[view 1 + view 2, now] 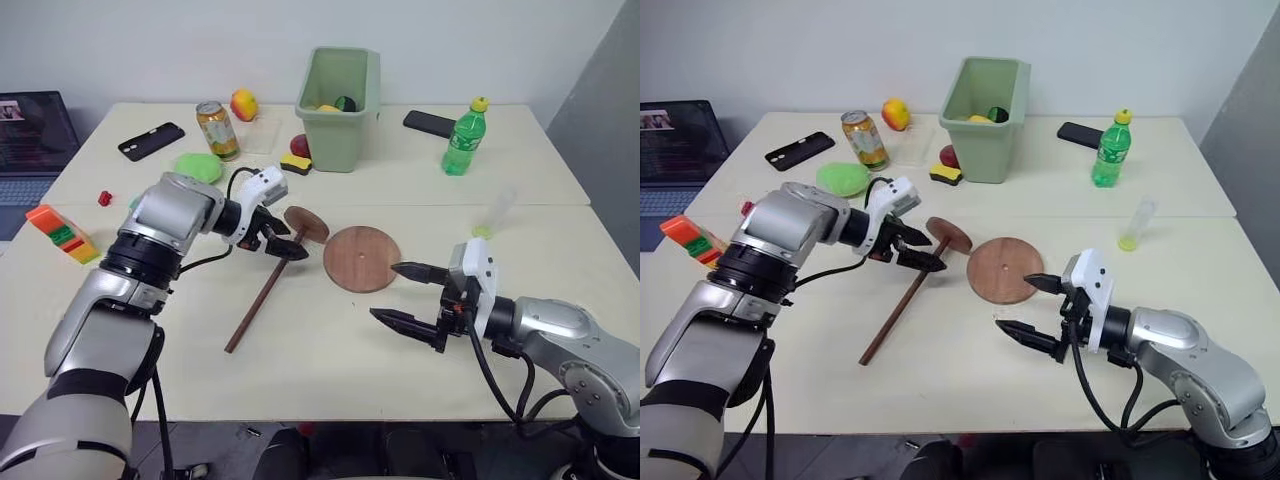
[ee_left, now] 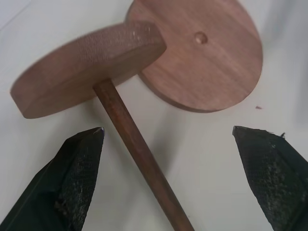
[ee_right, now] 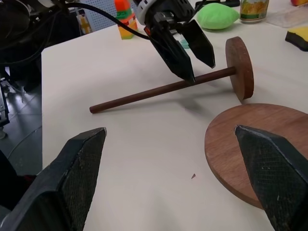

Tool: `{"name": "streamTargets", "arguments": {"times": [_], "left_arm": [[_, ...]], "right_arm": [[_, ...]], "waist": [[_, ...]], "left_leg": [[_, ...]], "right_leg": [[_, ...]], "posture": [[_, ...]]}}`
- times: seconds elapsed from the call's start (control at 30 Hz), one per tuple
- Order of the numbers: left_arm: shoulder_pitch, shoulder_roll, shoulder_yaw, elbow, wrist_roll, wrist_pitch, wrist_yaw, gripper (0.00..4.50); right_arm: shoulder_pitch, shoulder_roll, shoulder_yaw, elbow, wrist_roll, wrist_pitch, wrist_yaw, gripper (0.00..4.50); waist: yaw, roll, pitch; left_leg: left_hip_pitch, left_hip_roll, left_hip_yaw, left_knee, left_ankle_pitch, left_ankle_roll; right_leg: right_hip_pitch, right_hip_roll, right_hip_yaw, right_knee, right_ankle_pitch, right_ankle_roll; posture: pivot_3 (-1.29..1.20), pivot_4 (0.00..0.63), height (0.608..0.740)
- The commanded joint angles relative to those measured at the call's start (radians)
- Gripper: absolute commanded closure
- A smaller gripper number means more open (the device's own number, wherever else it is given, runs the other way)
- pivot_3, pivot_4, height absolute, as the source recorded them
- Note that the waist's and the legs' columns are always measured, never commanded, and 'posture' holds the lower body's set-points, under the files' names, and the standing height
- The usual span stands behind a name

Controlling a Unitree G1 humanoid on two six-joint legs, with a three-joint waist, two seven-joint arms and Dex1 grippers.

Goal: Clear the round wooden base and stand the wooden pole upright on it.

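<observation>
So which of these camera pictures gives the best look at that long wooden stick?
The right wrist view: the wooden pole lies there full length, end disc included. Both eye views show it smaller, partly behind the left gripper. The left wrist view shows just its disc end, close up.

The round wooden base (image 1: 361,258) is smooth reddish-brown wood with a faint grain and matt sheen. The wooden pole (image 1: 262,296) is darker, smooth wood; its end disc shows a rougher, woven-looking rim. The table (image 1: 300,350) is matt cream laminate. Both jaws' black pads look finely textured.
</observation>
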State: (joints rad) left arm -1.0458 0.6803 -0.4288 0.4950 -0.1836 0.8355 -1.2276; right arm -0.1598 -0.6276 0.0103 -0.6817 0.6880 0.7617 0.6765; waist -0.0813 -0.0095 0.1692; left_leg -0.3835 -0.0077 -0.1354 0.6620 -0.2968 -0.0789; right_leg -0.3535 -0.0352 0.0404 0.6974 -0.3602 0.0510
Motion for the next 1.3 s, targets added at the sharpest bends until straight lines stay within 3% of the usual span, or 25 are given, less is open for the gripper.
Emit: {"name": "streamTargets", "arguments": {"times": [0.03,0.3,0.7,0.77,0.93,1.1,1.17,1.23,1.3], "left_arm": [[-0.006,-0.026,0.01,0.055,0.049,-0.06,0.025,0.19],[-0.007,-0.055,0.034,0.102,0.08,-0.093,0.012,1.58],[-0.017,-0.056,0.055,0.112,0.101,-0.083,0.022,4.04],[-0.02,-0.055,0.065,0.112,0.103,-0.075,0.023,4.24],[-0.052,-0.029,0.11,0.131,0.095,-0.062,0.03,4.24],[-0.138,-0.047,0.322,0.138,-0.025,-0.115,0.082,4.24],[-0.139,-0.109,0.456,0.072,-0.116,-0.169,0.154,4.24],[-0.109,-0.211,0.594,-0.039,-0.173,-0.291,0.33,4.24],[-0.079,-0.276,0.641,-0.13,-0.229,-0.307,0.354,4.24]], "right_arm": [[0.01,-0.001,-0.002,-0.053,-0.003,-0.03,-0.007,0.01],[-0.007,-0.004,-0.017,-0.057,0.002,-0.019,-0.055,0.0],[-0.033,-0.012,-0.016,-0.025,-0.005,-0.026,-0.056,0.0],[-0.033,-0.013,-0.018,-0.023,-0.005,-0.028,-0.053,0.0],[-0.012,-0.012,-0.046,-0.045,0.019,-0.02,-0.066,0.0],[0.052,-0.015,-0.131,-0.108,0.082,0.005,-0.104,0.0],[0.08,-0.015,-0.156,-0.124,0.099,0.01,-0.12,0.0],[0.103,-0.015,-0.166,-0.134,0.098,0.013,-0.135,0.0],[0.118,-0.014,-0.167,-0.138,0.087,0.008,-0.148,0.0]], "waist": [[0.0,0.0,0.0],[0.001,0.0,0.0],[0.0,0.0,0.0],[0.0,0.0,0.0],[0.0,0.0,0.0],[0.0,-0.002,0.001],[0.002,-0.002,0.001],[0.014,-0.002,0.001],[0.025,-0.003,0.001]], "left_leg": [[0.0,0.0,0.0,0.0,0.0,0.0],[0.0,0.0,0.0,0.0,0.0,0.0],[0.0,0.0,0.0,0.0,0.0,0.0],[0.0,0.0,0.0,0.0,0.0,0.0],[0.0,0.0,0.0,0.0,0.0,0.0],[-0.001,0.0,-0.001,0.0,0.0,0.0],[-0.001,0.0,-0.001,0.001,0.0,0.0],[-0.001,0.0,-0.001,0.001,0.0,0.0],[-0.002,0.001,-0.001,0.002,0.0,0.0]], "right_leg": [[0.0,0.0,0.0,0.0,0.0,0.0],[0.0,0.0,0.0,0.0,0.0,0.0],[0.0,0.0,0.0,0.0,0.0,0.0],[0.0,0.0,0.0,0.0,0.0,0.0],[0.0,0.0,0.0,0.0,0.0,0.0],[-0.001,0.0,-0.001,0.0,0.0,0.0],[-0.001,0.0,-0.001,0.0,0.0,0.0],[0.0,-0.002,-0.001,0.0,0.0,0.0],[0.0,-0.003,-0.001,0.0,0.0,0.0]], "posture": [[0.0,0.15,0.74],[0.0,0.15,0.74],[0.0,0.15,0.74],[0.0,0.15,0.74],[0.0,0.15,0.74],[0.0,0.15,0.74],[0.0,0.15,0.74],[0.0,0.15,0.74],[0.0,0.15,0.74]]}}
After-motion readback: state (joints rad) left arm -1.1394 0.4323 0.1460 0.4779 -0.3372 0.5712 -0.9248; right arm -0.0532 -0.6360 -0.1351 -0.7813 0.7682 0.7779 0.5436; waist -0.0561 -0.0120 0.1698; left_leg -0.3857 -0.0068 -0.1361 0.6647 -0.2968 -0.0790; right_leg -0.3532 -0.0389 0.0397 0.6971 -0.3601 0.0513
